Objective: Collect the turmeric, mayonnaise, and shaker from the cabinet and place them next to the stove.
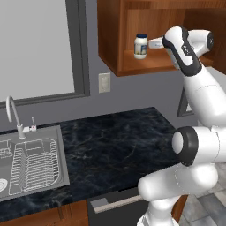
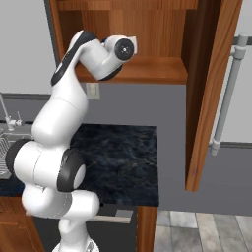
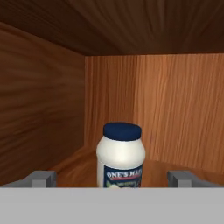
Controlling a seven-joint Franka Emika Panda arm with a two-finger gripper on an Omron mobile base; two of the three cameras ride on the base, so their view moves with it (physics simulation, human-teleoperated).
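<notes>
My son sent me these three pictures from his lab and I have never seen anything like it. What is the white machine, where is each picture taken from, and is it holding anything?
It is a rendered kitchen, not a real one. The white machine is a jointed robot arm on a base that can drive. Two pictures come from cameras on that base, behind the arm to its left and right. The third comes from a camera on the hand, looking along the gripper.

The arm reaches into the open wooden wall cabinet. On its shelf stands the mayonnaise, a white jar with a dark blue lid. The gripper is open with the jar straight ahead, and holds nothing yet.

Below lie a dark stone counter and a steel sink with a wire rack.
</notes>
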